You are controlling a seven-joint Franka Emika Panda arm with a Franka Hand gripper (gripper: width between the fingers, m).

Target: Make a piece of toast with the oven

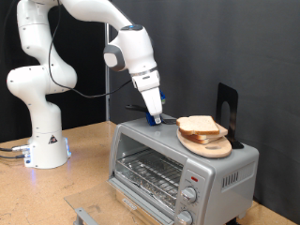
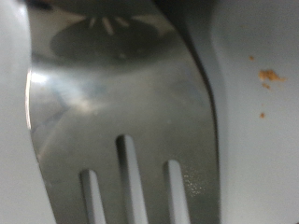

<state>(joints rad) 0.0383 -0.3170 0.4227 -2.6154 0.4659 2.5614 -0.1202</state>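
Claw (image 1: 155, 117) (image 1: 157, 98) down on black-handled tool atop oven (image 1: 178, 164), left of toast (image 1: 199, 127); grip state can't tell. Wrist view: slotted blade (image 2: 121, 112) fills frame, so keep it flat and level.

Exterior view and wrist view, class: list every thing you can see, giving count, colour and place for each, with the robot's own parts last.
toaster oven: one, silver, glass door open, on the table at the exterior view's lower right.
bread slices: stacked, exact count unclear, pale with tan crust, on the round board.
round board: one, wooden, on the oven's top.
slotted spatula: one, shiny metal blade, filling the wrist view.
black stand: one, behind the board.
table: one, wooden.
gripper: one, white, just above the oven's top, beside the bread.
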